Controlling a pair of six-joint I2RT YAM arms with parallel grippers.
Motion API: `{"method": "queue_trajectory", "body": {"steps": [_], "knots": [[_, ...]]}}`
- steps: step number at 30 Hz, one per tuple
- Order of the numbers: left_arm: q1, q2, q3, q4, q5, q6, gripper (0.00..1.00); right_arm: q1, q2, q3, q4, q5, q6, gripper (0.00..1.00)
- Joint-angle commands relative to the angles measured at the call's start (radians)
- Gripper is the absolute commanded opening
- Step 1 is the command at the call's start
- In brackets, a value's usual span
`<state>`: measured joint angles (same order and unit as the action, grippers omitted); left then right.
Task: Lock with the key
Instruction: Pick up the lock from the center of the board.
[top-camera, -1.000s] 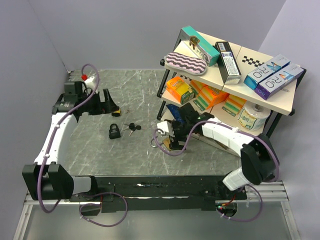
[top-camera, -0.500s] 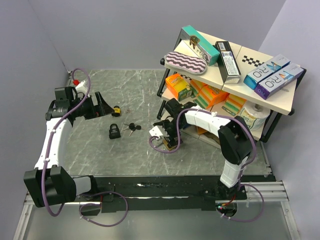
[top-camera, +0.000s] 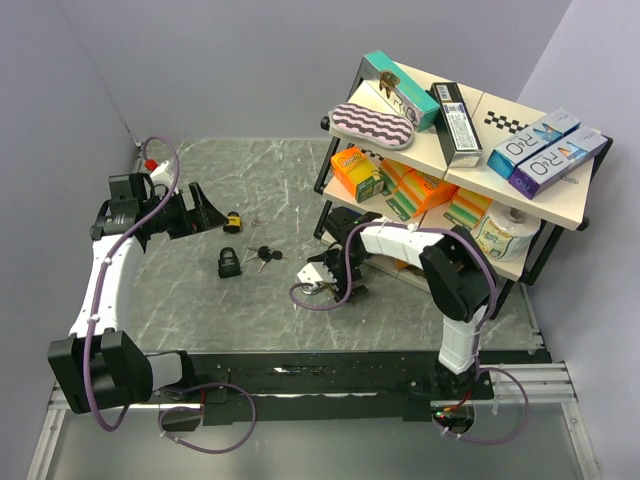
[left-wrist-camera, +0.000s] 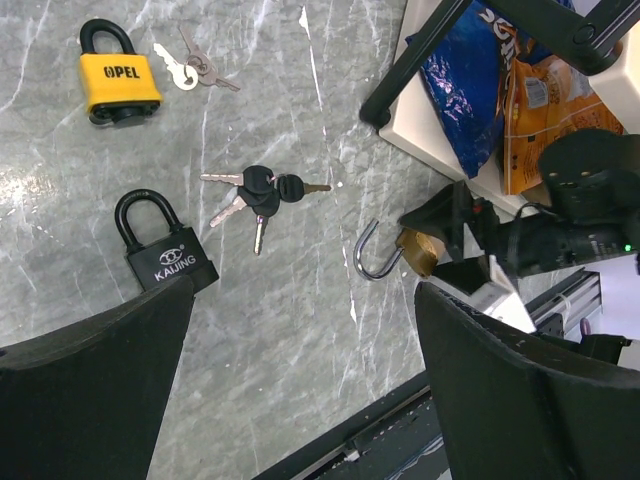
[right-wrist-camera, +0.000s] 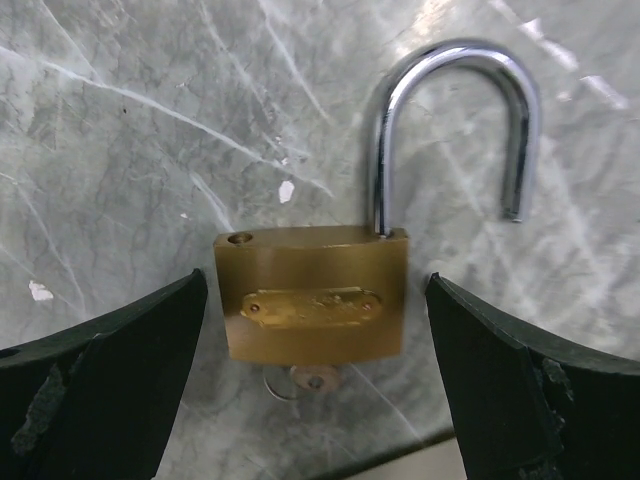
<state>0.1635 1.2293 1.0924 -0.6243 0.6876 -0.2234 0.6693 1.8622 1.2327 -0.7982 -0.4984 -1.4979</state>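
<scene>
While the right gripper (top-camera: 333, 277) hovers low over the grey marble table (top-camera: 270, 180), its fingers spread wide, the brass padlock (right-wrist-camera: 312, 298) lies flat between them, touched by neither. The chrome shackle (right-wrist-camera: 452, 118) stands sprung open, its free end clear of the body, and a small silver key (right-wrist-camera: 308, 380) peeks out of the bottom edge. All of this sits just in front of the black-framed shelf unit (top-camera: 470, 160).

Over on the other side, the left gripper (left-wrist-camera: 300, 380) hangs high with its fingers also parted, holding nothing, looking down on a black padlock (left-wrist-camera: 165, 252), a yellow padlock (left-wrist-camera: 120, 78) and a bunch of black-headed keys (left-wrist-camera: 263, 190).

That brass body looks solid, rigid and heavy for its size, so it should take a firm squeeze. I judge the best hold to be across its two narrow side edges, exactly where the right fingers are lined up. Smooth metal on polished stone could skate away if nudged off-centre. The shackle is round and slick, a poor grip. The key head is thin and wants a fine pinch.
</scene>
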Motion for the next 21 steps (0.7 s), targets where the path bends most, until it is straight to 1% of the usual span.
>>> {"method": "queue_trajectory", "body": {"steps": [1,4,7,13,16,17,20,21], "knots": [[0.005,-0.004,0.012,0.031,0.020,0.005,0.96,0.024,0.009,-0.005,-0.003,0.035,0.024,0.99],[0.007,-0.008,0.006,0.035,0.020,0.002,0.96,0.039,0.014,-0.019,0.008,0.058,0.021,0.99],[0.005,-0.008,0.004,0.040,0.020,0.001,0.96,0.050,0.022,-0.019,0.002,0.064,0.021,0.97],[0.008,0.001,0.029,0.037,0.021,-0.002,0.96,0.058,0.052,-0.013,0.024,0.104,0.044,0.89],[0.010,0.002,0.055,0.026,0.015,0.001,0.96,0.059,0.061,0.005,-0.007,0.104,0.039,0.77],[0.010,-0.001,0.058,0.025,0.010,0.002,0.96,0.058,0.061,0.008,-0.012,0.100,0.045,0.66],[0.010,-0.020,0.047,0.047,-0.048,-0.013,0.96,0.058,0.034,0.007,-0.007,0.064,0.060,0.47],[0.010,-0.039,0.046,0.054,-0.062,-0.019,0.96,0.059,0.022,0.004,-0.004,0.052,0.073,0.44]]}}
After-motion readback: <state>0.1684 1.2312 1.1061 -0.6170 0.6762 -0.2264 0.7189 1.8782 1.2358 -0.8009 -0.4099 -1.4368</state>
